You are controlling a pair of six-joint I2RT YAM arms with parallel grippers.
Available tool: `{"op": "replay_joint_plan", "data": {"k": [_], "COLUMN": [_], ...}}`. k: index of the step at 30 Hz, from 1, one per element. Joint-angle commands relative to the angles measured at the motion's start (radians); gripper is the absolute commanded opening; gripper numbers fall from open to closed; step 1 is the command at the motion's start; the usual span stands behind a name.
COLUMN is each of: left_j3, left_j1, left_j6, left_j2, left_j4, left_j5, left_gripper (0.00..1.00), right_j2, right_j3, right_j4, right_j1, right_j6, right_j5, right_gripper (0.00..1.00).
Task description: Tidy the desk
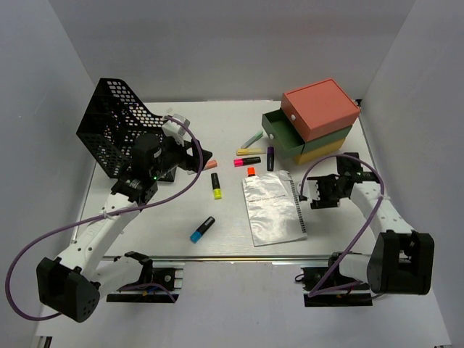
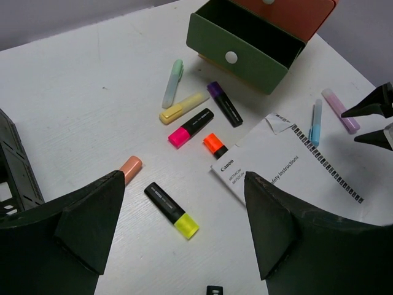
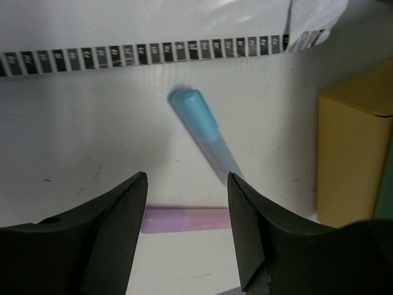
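The white desk (image 1: pixel 145 217) holds several scattered highlighters. My left gripper (image 1: pixel 199 157) is open and empty, held above the desk near a peach highlighter (image 2: pixel 130 168) and a yellow-capped black one (image 2: pixel 172 210). My right gripper (image 1: pixel 308 191) is open and low over the desk beside the drawer box. In the right wrist view its jaws (image 3: pixel 187 178) stand either side of a lilac pen (image 3: pixel 184 219), not touching it. A light blue pen (image 3: pixel 206 135) lies just beyond.
A black mesh basket (image 1: pixel 119 123) stands at the back left. The coral, green and yellow drawer box (image 1: pixel 315 116) stands back right, its green drawer (image 2: pixel 245 46) pulled open. A booklet (image 1: pixel 272 206) lies in the middle. A blue-capped highlighter (image 1: pixel 202 229) lies near the front.
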Motion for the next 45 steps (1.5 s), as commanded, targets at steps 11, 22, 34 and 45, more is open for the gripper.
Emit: {"op": "replay_joint_plan", "data": {"k": [11,22,34,45], "left_j3": [-0.003,-0.004,-0.006,-0.015], "left_j1": [-0.001,-0.001,0.008,0.008], "left_j6": [0.023,0.025,0.026,0.026], "left_j2": [-0.045,-0.041,-0.044,-0.051], "left_j4": [-0.013,-0.013,-0.011,-0.002], "left_j5": [-0.036,-0.044,-0.044,-0.054], "left_gripper": [0.88,0.89,0.89,0.89], "right_j2": [0.213,0.393,0.486,0.322], "right_j3": [0.141,0.221,0.227,0.333], "right_j4": [0.053,0.041,-0.007,-0.165], "right_j1": [0.091,0.118,0.121,0.129], "right_j6": [-0.043,-0.055,-0.095,0.087], "right_j5": [0.15,0.232,0.268,0.053], "right_gripper": [0.62,0.6,0.41,0.0]}}
